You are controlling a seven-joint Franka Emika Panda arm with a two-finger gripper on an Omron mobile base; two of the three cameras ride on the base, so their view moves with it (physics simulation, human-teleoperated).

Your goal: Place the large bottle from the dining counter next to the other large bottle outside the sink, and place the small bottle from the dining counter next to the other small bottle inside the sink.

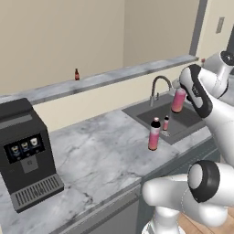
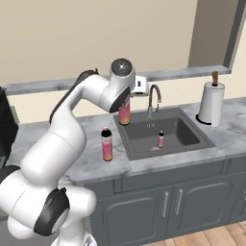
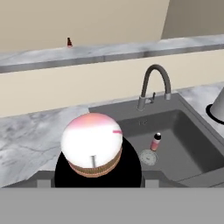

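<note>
Kitchen: sink [image 2: 192, 126], faucet [image 2: 153, 98], coffee machine [image 1: 25, 153].

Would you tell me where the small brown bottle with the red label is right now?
The small brown bottle stands on the dining counter behind the kitchen worktop, upper left in the left base view and the hand view, far from the sink.

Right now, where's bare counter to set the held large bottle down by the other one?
Gripper holds the large bottle over the sink's left rim. Free marble lies left of the standing large bottle, stretching to the coffee machine. Tighter: the strip between that bottle and the sink edge. The basin holds the small pale bottle.
</note>
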